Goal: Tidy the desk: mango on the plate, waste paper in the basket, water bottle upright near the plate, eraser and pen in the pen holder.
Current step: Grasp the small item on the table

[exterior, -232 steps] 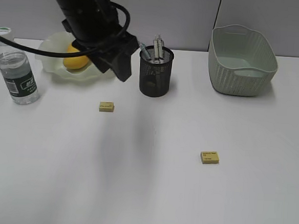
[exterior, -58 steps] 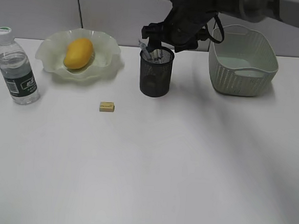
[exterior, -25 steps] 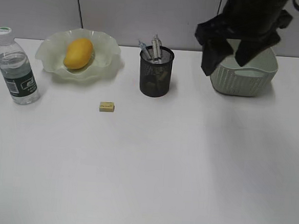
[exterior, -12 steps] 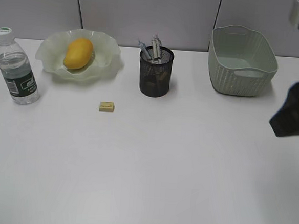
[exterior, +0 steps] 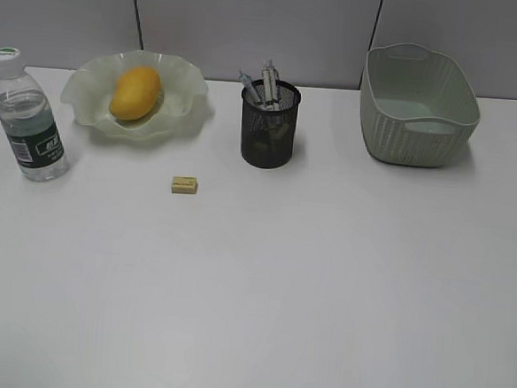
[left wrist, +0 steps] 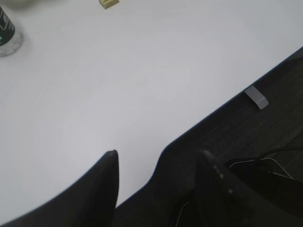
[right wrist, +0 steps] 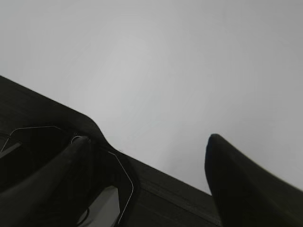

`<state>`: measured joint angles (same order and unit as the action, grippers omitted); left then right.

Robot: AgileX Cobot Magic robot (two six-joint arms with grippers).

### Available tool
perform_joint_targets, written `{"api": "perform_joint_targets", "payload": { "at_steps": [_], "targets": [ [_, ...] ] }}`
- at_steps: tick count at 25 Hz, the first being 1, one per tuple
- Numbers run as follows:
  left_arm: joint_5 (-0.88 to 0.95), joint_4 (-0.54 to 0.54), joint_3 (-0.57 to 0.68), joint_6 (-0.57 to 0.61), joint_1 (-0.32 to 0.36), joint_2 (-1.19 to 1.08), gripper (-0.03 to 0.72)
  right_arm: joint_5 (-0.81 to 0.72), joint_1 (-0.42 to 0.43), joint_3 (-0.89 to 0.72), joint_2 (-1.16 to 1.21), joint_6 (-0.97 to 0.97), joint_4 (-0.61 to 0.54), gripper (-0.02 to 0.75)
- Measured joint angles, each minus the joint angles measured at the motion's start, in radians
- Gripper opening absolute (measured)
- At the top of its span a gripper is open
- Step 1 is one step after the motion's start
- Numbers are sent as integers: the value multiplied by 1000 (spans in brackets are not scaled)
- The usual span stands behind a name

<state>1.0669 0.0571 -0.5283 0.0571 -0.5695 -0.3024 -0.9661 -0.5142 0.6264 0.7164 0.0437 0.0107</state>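
The mango (exterior: 135, 92) lies on the ruffled green plate (exterior: 186, 87) at the back left of the desk (exterior: 278, 293). To the plate's left the water bottle (exterior: 28, 120) stands upright. Pens (exterior: 268, 81) stick out of the black mesh pen holder (exterior: 268, 128). A small yellow eraser (exterior: 185, 184) lies on the desk in front of the plate; it also shows in the left wrist view, eraser (left wrist: 109, 3). The basket (exterior: 417, 107) stands at the back right. The waste paper is out of view. My left gripper (left wrist: 158, 153) and right gripper (right wrist: 149, 138) both hang open and empty over the desk's edge.
Neither arm shows in the exterior view. The left wrist view catches the bottle's base (left wrist: 7, 35) at its top left. Both wrist views show the dark floor and cables beyond the desk's edge.
The right arm has swung from over the basket to the right and left the exterior view. A second yellow eraser is gone from the desk; the other objects have not moved.
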Motion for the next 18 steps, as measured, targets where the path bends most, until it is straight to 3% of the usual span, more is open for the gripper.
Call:
{"api": "perform_joint_targets", "payload": {
  "at_steps": [9, 18],
  "targets": [
    [0, 0, 0, 0, 0, 0, 396, 15, 0, -88, -268, 0, -21, 585],
    [-9, -5, -5, 0, 0, 0, 396, 30, 0, -91, -300, 1, -24, 585]
  ]
}}
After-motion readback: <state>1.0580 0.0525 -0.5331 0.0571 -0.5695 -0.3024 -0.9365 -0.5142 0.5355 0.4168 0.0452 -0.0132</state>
